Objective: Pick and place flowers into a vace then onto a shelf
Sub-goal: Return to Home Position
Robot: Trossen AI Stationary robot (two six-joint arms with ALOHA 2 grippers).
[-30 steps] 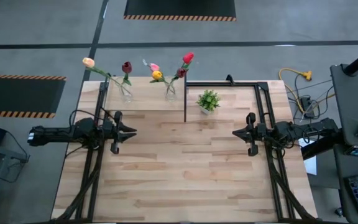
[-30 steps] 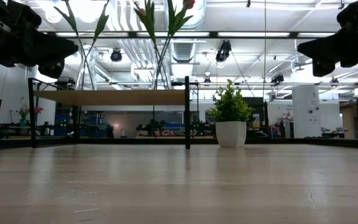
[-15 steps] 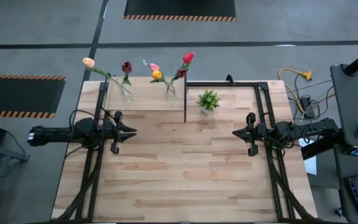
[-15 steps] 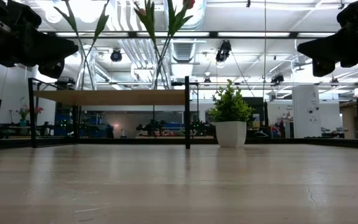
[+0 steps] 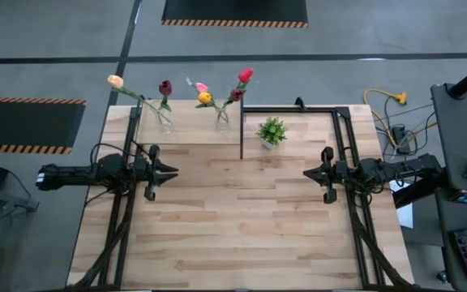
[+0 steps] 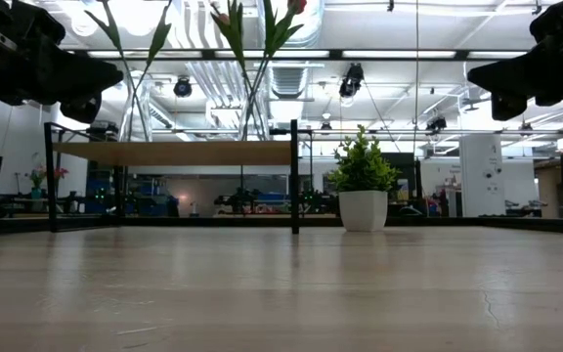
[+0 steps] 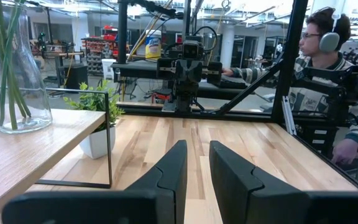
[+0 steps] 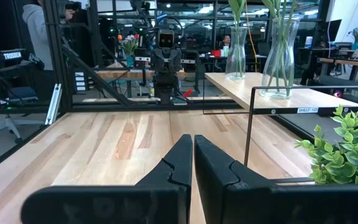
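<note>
Arms parked, flowers on the shelf. Looks done.

Left tool (image 7: 197, 144) is slightly spread and holds nothing; it sits over the left side of the tabletop (image 5: 242, 227). Right tool (image 8: 193, 140) is pressed together, also holding nothing, and mirrors it on the right side. Nothing has shifted over the last second in either fixed view, so you can treat both arms as home. The flowers (image 5: 204, 98) stand in two clear vases (image 5: 223, 122) on the shelf (image 5: 189, 131) at the far left. The potted plant (image 5: 272, 130) sits on the tabletop just beside the shelf. Caveats: the glass barely shows from above. The low view cuts off most of the flower heads. I count about six heads, but that isn't firm.
</note>
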